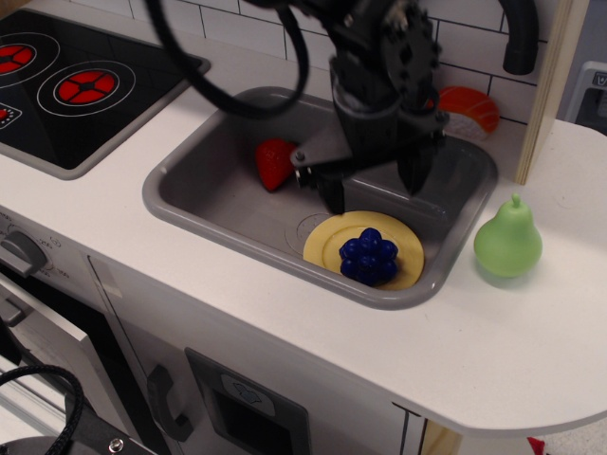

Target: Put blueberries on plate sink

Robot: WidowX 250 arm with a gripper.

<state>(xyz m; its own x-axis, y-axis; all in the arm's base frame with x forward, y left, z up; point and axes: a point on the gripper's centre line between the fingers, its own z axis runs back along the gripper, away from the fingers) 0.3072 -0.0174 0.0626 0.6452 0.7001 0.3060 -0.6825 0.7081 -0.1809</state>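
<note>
Glossy dark-blue blueberries (pixel 370 257) rest on the pale-yellow plate (pixel 327 248) in the sink (pixel 204 185); claw (pixel 376 192) spread apart above.

A white counter (pixel 531 332) ran across the toy kitchen. Behind the counter stood a white tiled wall (pixel 474 43) with dark grout lines. At the counter's left end sat a black stovetop (pixel 81 81) with red rings. Below the counter hung white cabinet fronts (pixel 237 379), and a wooden post (pixel 550 85) rose at its right rear.
</note>
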